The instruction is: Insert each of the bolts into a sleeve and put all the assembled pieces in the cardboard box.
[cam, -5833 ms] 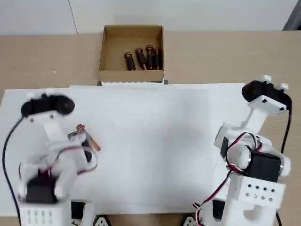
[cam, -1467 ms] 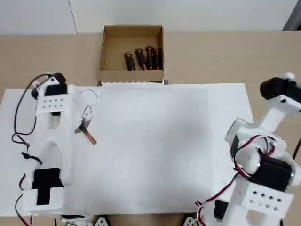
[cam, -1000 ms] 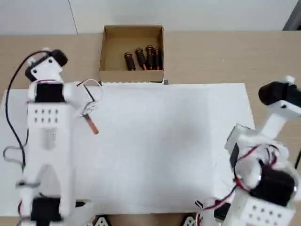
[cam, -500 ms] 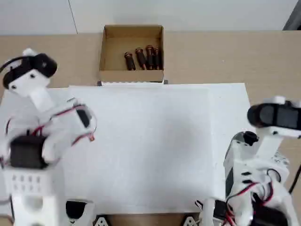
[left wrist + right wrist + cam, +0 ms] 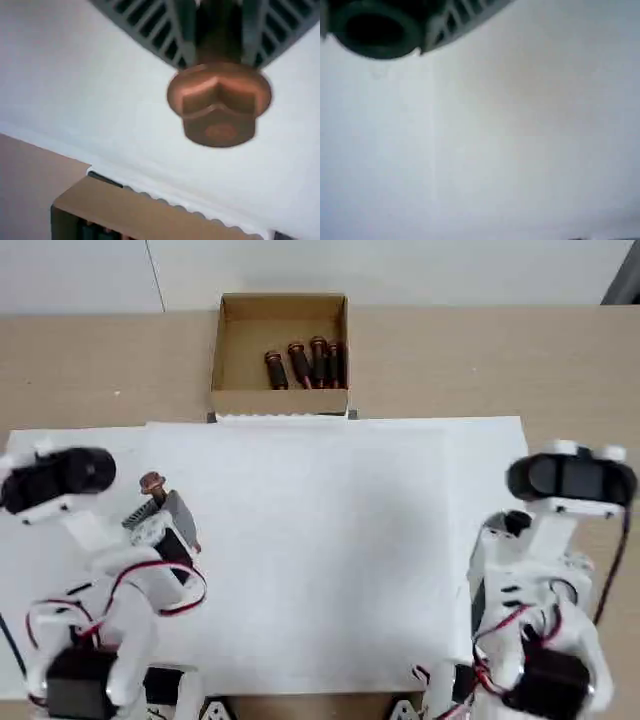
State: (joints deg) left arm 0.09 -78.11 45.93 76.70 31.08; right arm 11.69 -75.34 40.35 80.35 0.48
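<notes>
White sheet (image 5: 340, 540) over a wooden table (image 5: 450, 360), with the left arm (image 5: 95, 570) at the frame's lower left and the right arm (image 5: 545, 570) at the lower right. Cardboard box (image 5: 228, 350) at upper centre, just beyond the sheet's edge, holding four assembled pieces (image 5: 305, 365) side by side, long axes roughly top to bottom. Left gripper (image 5: 163, 508) clamped on a copper bolt (image 5: 152, 483) over the sheet's left part. The bolt's long axis is diagonal, head toward the upper left. The left wrist view adds the flanged hexagonal head end-on, facing the box. Right gripper (image 5: 451, 19): holding a dark, round, hollow piece.
</notes>
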